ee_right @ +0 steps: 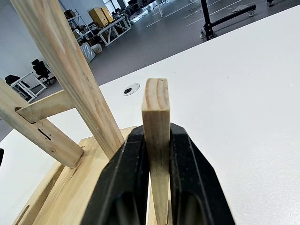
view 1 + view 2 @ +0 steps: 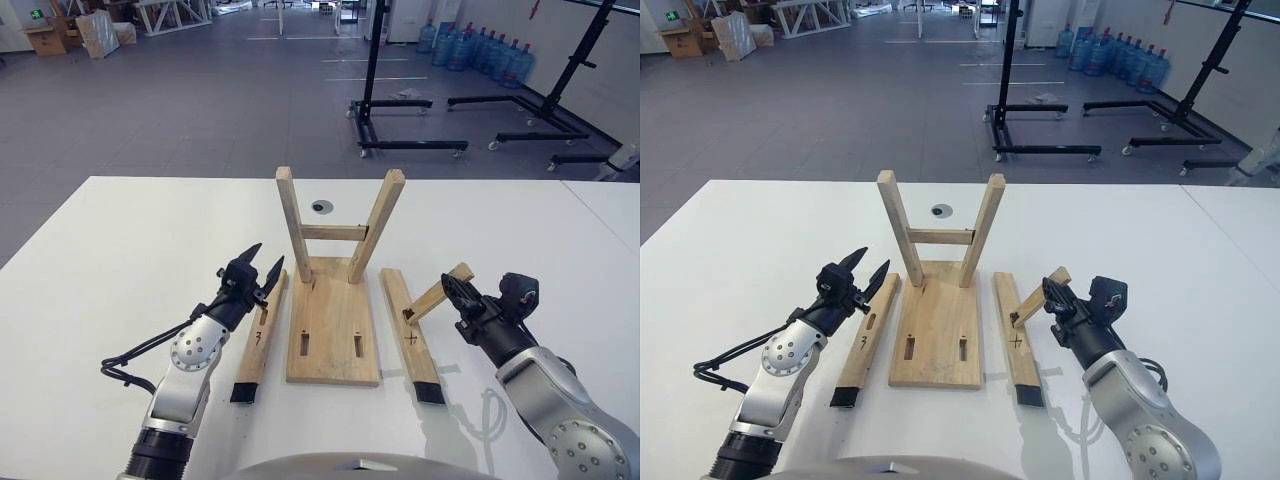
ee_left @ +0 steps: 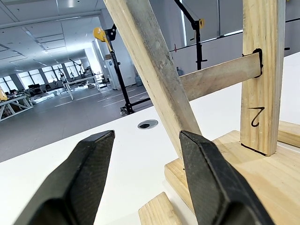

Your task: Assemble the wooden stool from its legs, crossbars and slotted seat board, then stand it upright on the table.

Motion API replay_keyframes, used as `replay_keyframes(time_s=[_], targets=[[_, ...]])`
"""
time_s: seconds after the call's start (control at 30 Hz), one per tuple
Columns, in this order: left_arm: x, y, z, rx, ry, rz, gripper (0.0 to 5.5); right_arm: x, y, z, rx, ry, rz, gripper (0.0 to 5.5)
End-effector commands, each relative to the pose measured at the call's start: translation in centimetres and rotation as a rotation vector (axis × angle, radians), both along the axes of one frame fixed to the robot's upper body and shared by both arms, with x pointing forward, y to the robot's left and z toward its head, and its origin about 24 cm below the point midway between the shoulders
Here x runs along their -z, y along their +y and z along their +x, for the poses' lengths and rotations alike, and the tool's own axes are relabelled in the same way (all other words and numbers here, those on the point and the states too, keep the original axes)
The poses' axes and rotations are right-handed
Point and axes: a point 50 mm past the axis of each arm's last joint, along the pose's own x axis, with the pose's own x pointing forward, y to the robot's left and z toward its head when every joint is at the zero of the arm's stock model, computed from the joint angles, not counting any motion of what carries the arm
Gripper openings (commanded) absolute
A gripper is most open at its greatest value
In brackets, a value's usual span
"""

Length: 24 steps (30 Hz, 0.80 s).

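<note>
**Inspector:** State of the left side?

**Assistant:** The left gripper (image 2: 266, 258) is low over the bench (image 2: 120, 250), jaws partly open with nothing between them. The far end of a loose leg (image 2: 258, 340) lies flat just below the jaws. Its dark-capped end points back along the arm. Contact with that leg cannot be confirmed.

**Inspector:** And ahead of those jaws?

**Assistant:** The seat board (image 2: 333, 325) lies flat just beside them, toward the other arm. Two upright legs (image 2: 294, 225) stand at its far end, splayed apart and joined by a fitted crossbar (image 2: 333, 232). The nearer of these legs rises just ahead of the jaws. Two open slots (image 2: 304, 345) show in the near half of the board.

**Inspector:** Right side?

**Assistant:** The right gripper (image 2: 450, 288) has its jaws clamped narrow on a second crossbar (image 1: 156, 122), gripping it by its flat faces. The piece is held tilted. One end sticks up past the jaws and the other slopes down toward the board.

**Inspector:** Where does that lower end sit?

**Assistant:** It meets the top face of a second loose leg (image 2: 410, 335), which lies flat between the jaws and the seat board. It sits in a slot there.
</note>
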Motion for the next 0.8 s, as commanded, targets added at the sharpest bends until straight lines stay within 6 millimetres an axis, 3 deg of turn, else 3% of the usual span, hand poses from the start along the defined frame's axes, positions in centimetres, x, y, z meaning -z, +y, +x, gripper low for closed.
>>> replay_keyframes(time_s=[0.03,0.3,0.8], targets=[[-0.1,-0.1,-0.1,0.006,0.005,0.013,2.52,0.0,0.0,-0.1,-0.032,0.019,-0.017,0.39],[0.0,-0.1,0.1,0.012,0.006,0.018,2.52,-0.6,0.4,0.3,-0.056,-0.016,-0.013,0.39],[0.0,0.0,0.2,0.023,0.002,0.039,2.52,1.5,-0.2,-0.5,-0.049,0.089,-0.097,0.39]])
